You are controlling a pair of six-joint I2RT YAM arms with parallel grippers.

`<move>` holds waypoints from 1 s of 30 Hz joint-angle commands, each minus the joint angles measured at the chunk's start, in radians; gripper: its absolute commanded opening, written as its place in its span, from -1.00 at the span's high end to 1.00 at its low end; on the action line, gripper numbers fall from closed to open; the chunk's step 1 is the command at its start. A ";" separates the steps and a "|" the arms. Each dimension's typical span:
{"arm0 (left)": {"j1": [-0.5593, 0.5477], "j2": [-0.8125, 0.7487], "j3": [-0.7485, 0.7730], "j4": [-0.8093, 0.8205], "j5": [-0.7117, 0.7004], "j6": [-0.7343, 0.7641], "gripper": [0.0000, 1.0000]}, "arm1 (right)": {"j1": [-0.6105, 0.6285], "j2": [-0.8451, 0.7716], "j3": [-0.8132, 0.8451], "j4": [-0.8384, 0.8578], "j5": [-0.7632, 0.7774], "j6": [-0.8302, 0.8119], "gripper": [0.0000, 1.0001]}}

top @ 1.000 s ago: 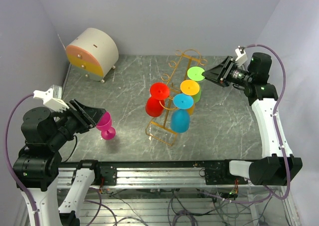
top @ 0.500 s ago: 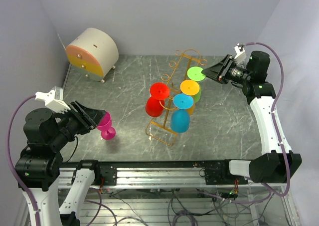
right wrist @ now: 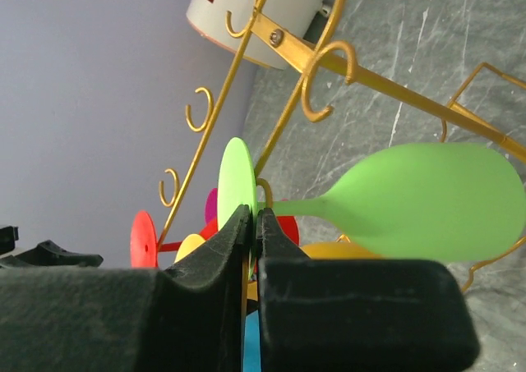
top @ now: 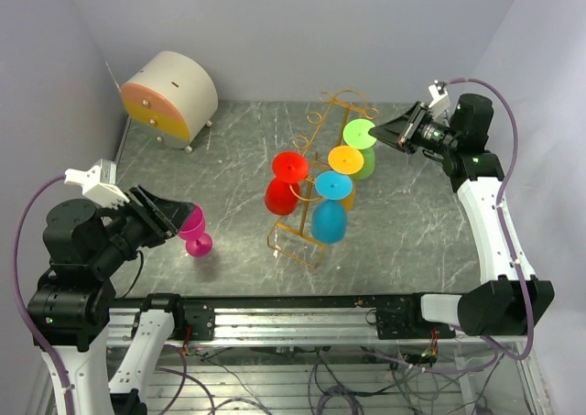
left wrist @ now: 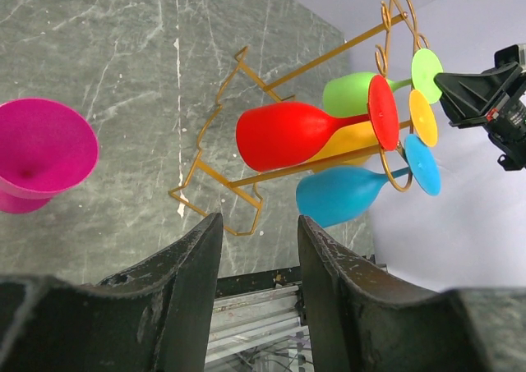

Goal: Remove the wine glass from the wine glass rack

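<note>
The golden wire wine glass rack (top: 295, 241) stands mid-table with green, yellow, red and blue glasses hanging on it bowl-down. My right gripper (top: 374, 136) is shut on the edge of the flat foot of the green wine glass (top: 359, 134), which still hangs on a hook near the top. In the right wrist view the gripper (right wrist: 253, 216) pinches the foot and the green bowl (right wrist: 427, 199) lies to the right beside the rack (right wrist: 288, 48). My left gripper (top: 183, 215) is open and empty beside a magenta glass (top: 194, 227) that stands on the table; it also shows in the left wrist view (left wrist: 259, 224).
A round white and orange drawer box (top: 169, 96) stands at the back left. The red glass (top: 291, 169), yellow glass (top: 348, 160) and blue glass (top: 331, 215) hang close under the green one. Walls close in on the left, back and right.
My right gripper has edged left onto the green glass foot. The rack and its glasses have shifted slightly left. The left arm has barely moved.
</note>
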 commanded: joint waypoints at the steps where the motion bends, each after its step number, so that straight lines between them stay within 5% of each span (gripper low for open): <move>1: 0.008 -0.001 0.006 0.003 0.004 0.006 -0.04 | 0.003 -0.039 -0.015 0.036 0.019 0.032 1.00; 30: 0.008 -0.001 0.038 -0.015 0.000 0.000 -0.03 | -0.016 -0.253 -0.112 0.037 0.254 0.191 1.00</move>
